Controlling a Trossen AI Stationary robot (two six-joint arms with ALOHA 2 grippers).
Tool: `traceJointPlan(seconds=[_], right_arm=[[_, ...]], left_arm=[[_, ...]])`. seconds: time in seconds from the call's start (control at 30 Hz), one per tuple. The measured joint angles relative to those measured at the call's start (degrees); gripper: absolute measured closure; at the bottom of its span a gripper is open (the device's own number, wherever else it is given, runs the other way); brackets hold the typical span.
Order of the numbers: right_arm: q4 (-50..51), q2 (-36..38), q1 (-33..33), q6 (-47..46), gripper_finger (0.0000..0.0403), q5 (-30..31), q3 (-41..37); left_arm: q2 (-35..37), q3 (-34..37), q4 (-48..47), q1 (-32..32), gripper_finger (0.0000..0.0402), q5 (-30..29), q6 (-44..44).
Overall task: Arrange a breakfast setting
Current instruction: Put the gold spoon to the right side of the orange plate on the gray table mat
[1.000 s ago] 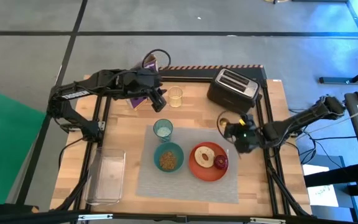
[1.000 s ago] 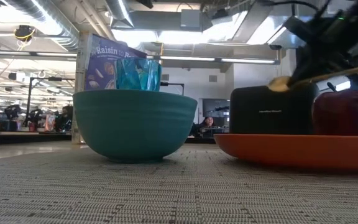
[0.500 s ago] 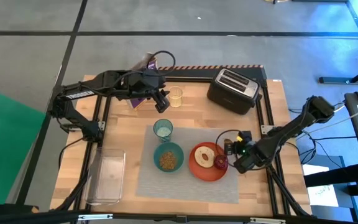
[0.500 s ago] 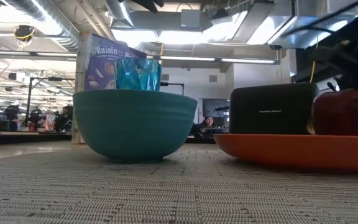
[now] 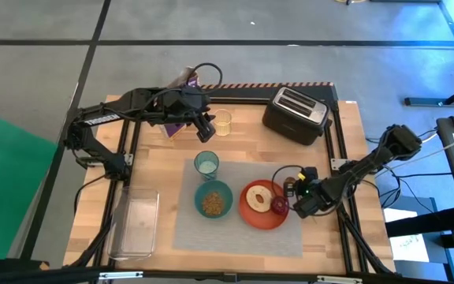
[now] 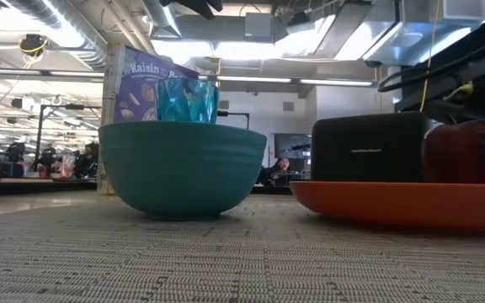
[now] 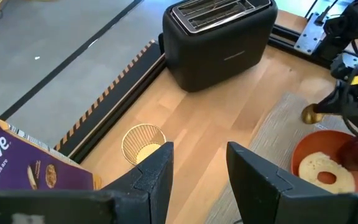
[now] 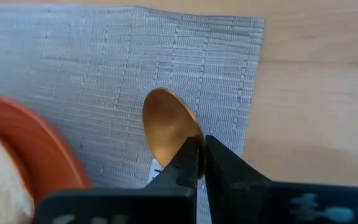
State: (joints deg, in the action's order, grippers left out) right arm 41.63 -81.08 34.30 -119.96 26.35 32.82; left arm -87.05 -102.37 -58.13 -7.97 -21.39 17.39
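The grey placemat [image 5: 239, 225] lies mid-table. On it stand the teal bowl [image 5: 213, 199], the translucent teal cup [image 5: 206, 164] and the orange-red plate [image 5: 252, 214], which carries the bagel [image 5: 258, 196] and the dark-red fruit [image 5: 280, 206]. My right gripper [image 5: 296, 199] is just right of the plate and shut on the gold spoon [image 8: 169, 129]. My left gripper [image 7: 197, 163] is open and empty toward the back of the table, just right of a purple cereal box [image 5: 175, 126]. My right gripper pinches the spoon's handle just behind its bowl [image 8: 190, 148] between the two fingers. The spoon's bowl [image 8: 166, 124] sticks out past the fingertips over the placemat's right part [image 8: 222, 68]. The gripper hides the rest of the handle. I cannot tell whether the spoon touches the mat.
The black toaster [image 5: 295, 113] stands at the far right. A small yellowish cup [image 5: 222, 122] stands next to the cereal box. A clear plastic tray [image 5: 136, 225] lies at the near left. Bare wood shows right of the placemat [image 8: 316, 93].
My right gripper has carried the spoon from beside the toaster toward the table's near edge and down, and now stands just right of the plate. The spoon has dropped out of the low view. My left gripper has stayed where it was.
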Motion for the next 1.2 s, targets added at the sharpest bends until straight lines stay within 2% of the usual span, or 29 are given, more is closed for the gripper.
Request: traceJointPlan(seconds=[0.4, 1.0, 1.2], right_arm=[[-2.88, -0.15, -10.09, 4.14, 0.0403, 5.89, -1.86], [-7.16, -0.51, -5.03, -0.17, 0.0403, 4.59, -1.55], [1.02, -0.7, -5.53, -0.12, 0.0403, 5.56, 1.86]], left_arm=[[0.0, 0.0, -0.46, -0.39, 0.0259, -0.04, -1.44], [0.0, 0.0, -4.26, -0.39, 0.0259, -0.48, -1.45], [0.0, 0.0, -4.24, -0.39, 0.0259, -0.55, -1.46]])
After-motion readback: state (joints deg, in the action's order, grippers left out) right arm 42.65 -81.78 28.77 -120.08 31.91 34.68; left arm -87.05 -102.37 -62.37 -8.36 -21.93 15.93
